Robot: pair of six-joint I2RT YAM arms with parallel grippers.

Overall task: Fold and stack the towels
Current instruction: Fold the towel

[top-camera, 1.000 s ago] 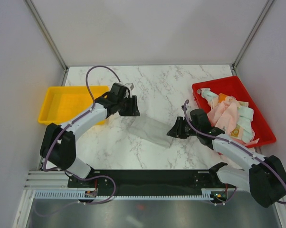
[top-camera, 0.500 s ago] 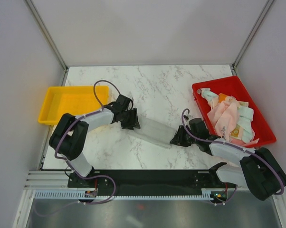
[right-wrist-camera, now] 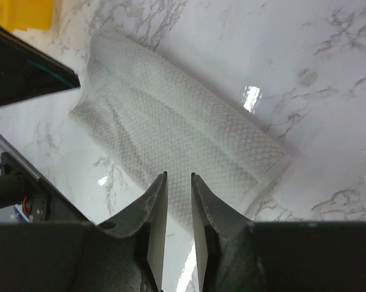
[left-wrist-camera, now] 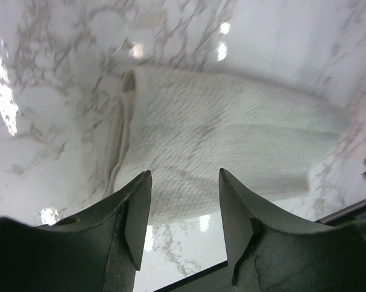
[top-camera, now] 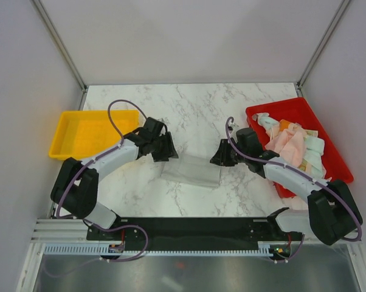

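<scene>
A grey-white towel lies folded in a flat band on the marble table between my two grippers. It also shows in the left wrist view and in the right wrist view. My left gripper is open and empty just above the towel's left end. My right gripper hangs over the towel's right end, jaws a narrow gap apart, holding nothing. Several more towels, pale pink, mint and orange-printed, lie heaped in the red tray.
A yellow tray stands at the left edge of the table, behind my left arm. The red tray is at the right edge. A black rail runs along the table's near edge.
Both grippers came down to the towel's ends, then drew back. The towel now lies folded on the table.
</scene>
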